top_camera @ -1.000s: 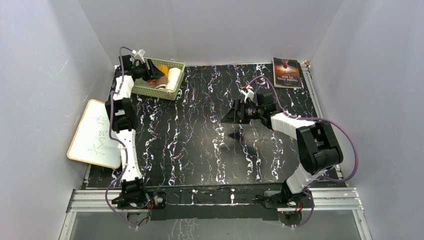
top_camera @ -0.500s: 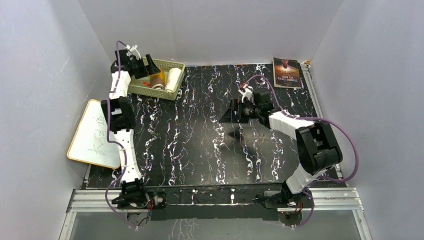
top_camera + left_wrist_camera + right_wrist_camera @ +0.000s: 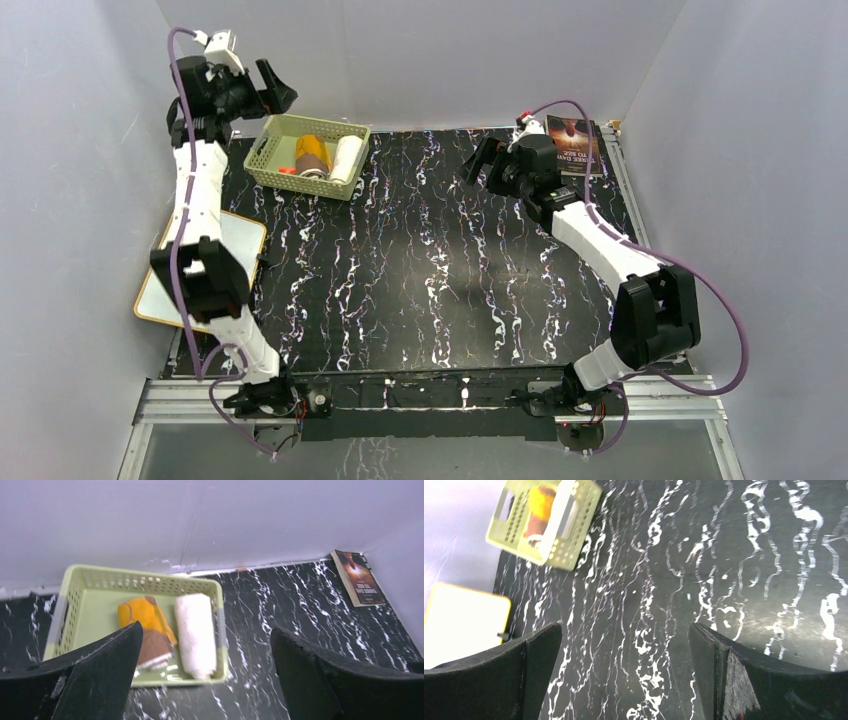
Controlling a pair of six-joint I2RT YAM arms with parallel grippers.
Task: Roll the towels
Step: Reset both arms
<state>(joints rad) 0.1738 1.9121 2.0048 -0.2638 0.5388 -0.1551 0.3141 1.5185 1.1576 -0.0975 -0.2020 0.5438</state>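
Note:
Both towels lie rolled side by side in a pale green basket (image 3: 262, 160) at the back left. The white towel (image 3: 346, 158) is on the right, the brown and orange towel (image 3: 311, 155) on the left. They also show in the left wrist view, white (image 3: 195, 632) and brown-orange (image 3: 147, 630), and small in the right wrist view (image 3: 566, 516). My left gripper (image 3: 278, 92) is open and empty, raised high above and in front of the basket. My right gripper (image 3: 478, 165) is open and empty, raised over the back right of the table.
A dark-covered book (image 3: 573, 145) lies at the back right corner. A white board with a tan edge (image 3: 215, 265) lies at the table's left side, partly under the left arm. Grey walls enclose the black marbled table (image 3: 420, 280).
My left gripper has lifted up and back out of the basket, leaving the brown-orange roll inside. My right gripper has risen and moved toward the back right.

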